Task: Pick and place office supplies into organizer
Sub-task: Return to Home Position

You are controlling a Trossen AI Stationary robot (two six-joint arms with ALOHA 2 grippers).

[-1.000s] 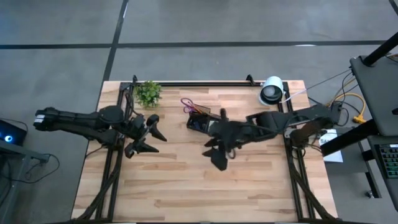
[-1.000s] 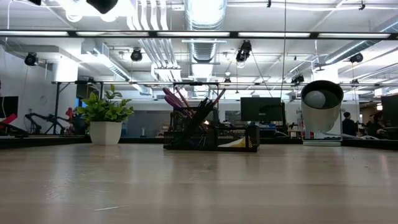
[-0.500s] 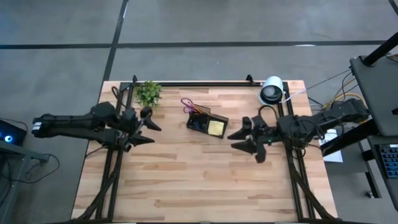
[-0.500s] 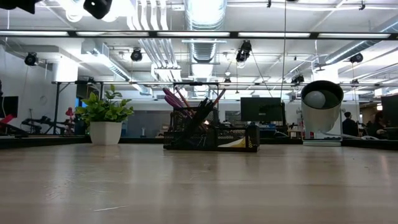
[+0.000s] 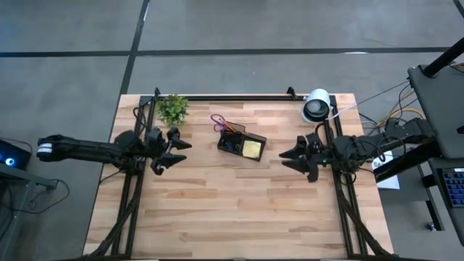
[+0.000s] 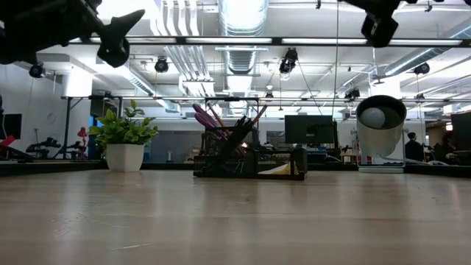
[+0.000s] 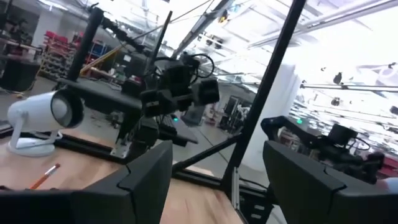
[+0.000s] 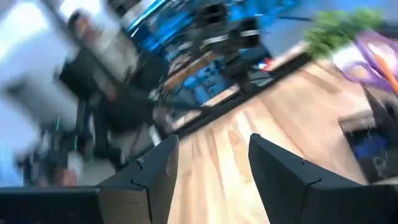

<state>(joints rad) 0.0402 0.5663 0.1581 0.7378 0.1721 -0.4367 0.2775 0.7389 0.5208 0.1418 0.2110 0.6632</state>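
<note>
The black organizer (image 5: 241, 143) stands at the middle of the table's far half. Purple-handled scissors (image 5: 219, 121) and pens stand upright in its pen compartment, and the yellow sticky-note pad (image 5: 252, 148) lies in its tray. The low view shows the organizer (image 6: 250, 160) with the tools sticking up. My left gripper (image 5: 181, 152) hangs open left of the organizer, well clear of it. My right gripper (image 5: 288, 159) hangs open to its right, near the table's right edge. Both wrist views show open, empty fingers: the left gripper (image 7: 217, 180) and the right gripper (image 8: 211, 168).
A small green plant (image 5: 173, 109) in a white pot stands at the far left. A round white-and-black device (image 5: 316, 106) stands at the far right corner. Bare wooden table (image 5: 232, 210) fills the whole near half. Black frame rails run along both side edges.
My right gripper has drawn back from over the organizer toward the table's right edge, staying open and empty. My left gripper has moved slightly toward the far edge. Both grippers have come lower and now show at the top of the low view. The organizer has not moved.
</note>
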